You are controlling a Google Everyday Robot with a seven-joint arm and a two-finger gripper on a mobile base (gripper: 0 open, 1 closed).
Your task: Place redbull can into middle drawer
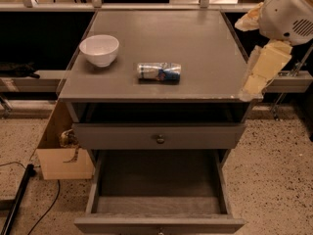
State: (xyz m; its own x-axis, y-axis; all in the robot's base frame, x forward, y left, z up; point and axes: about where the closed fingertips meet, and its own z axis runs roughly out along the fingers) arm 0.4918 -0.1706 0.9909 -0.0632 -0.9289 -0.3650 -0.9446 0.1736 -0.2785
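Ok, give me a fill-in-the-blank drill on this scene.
The redbull can lies on its ____ on the cabinet top.
The middle drawer stands open and holds ____.
The claw hangs beside the cabinet top's ____ edge as pictured, clear of the can.
Missing: side; nothing; right.
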